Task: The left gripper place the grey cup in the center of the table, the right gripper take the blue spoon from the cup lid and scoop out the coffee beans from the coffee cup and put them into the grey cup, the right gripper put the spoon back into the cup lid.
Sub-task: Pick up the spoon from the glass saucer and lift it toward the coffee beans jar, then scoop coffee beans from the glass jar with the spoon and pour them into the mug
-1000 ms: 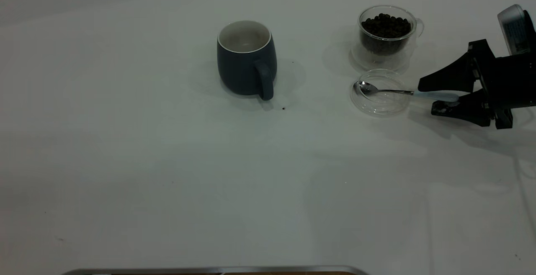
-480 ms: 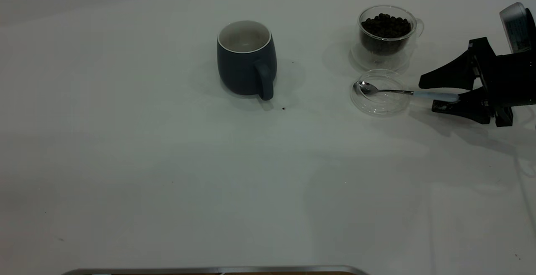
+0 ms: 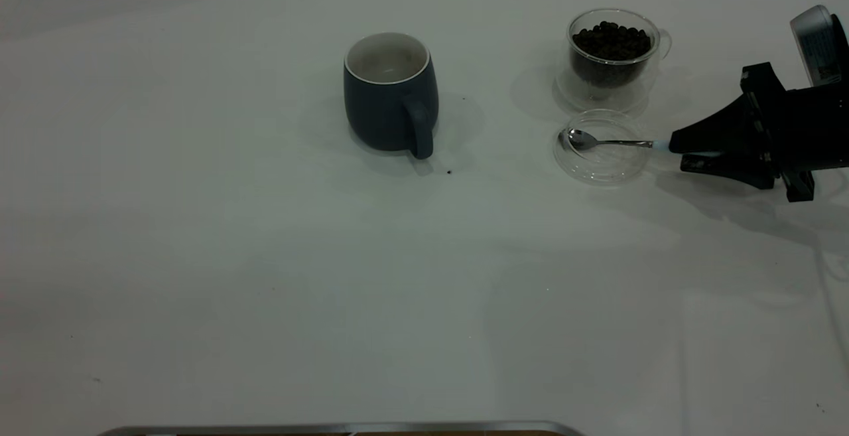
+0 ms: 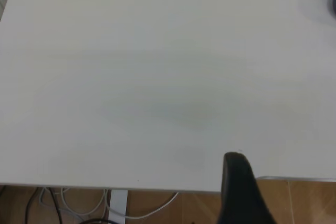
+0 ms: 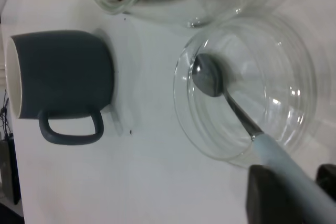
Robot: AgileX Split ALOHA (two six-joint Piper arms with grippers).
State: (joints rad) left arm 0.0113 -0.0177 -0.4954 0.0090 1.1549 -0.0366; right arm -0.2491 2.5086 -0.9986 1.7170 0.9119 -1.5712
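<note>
The grey cup stands upright near the table's middle back, handle toward the front; it also shows in the right wrist view. The coffee cup with coffee beans stands at the back right. The cup lid lies just in front of it. The blue spoon rests with its bowl in the lid. My right gripper is closing on the spoon's pale blue handle, low over the table. My left gripper hovers over the table's front edge, away from everything.
A dark speck lies on the table just in front of the grey cup's handle. A metal strip runs along the table's front edge. Cables hang below the table edge in the left wrist view.
My right gripper's jaws, open around the spoon handle a second ago, are closing on it. The spoon, cups and lid have stayed in place.
</note>
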